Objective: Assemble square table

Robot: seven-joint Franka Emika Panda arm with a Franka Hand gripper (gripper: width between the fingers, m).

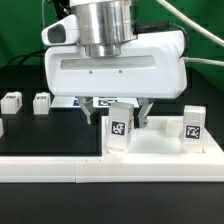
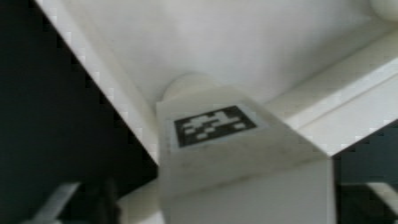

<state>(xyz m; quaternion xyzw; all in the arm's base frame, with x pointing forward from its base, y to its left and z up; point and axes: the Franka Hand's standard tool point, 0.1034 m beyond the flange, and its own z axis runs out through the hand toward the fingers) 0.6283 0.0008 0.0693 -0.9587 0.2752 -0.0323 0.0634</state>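
The white square table top lies at the front, right of centre. A white leg block with a black-white tag stands upright on its near-left corner. A second tagged leg stands on the top toward the exterior view's right. My gripper hangs straight over the first leg, with a finger on each side and a gap showing at both. In the wrist view the tagged leg fills the middle between the fingers of my gripper, and dark gaps separate it from them. The gripper is open.
Two loose leg blocks sit on the black table at the exterior view's left, and part of another white piece shows at the left edge. A long white rail runs along the front.
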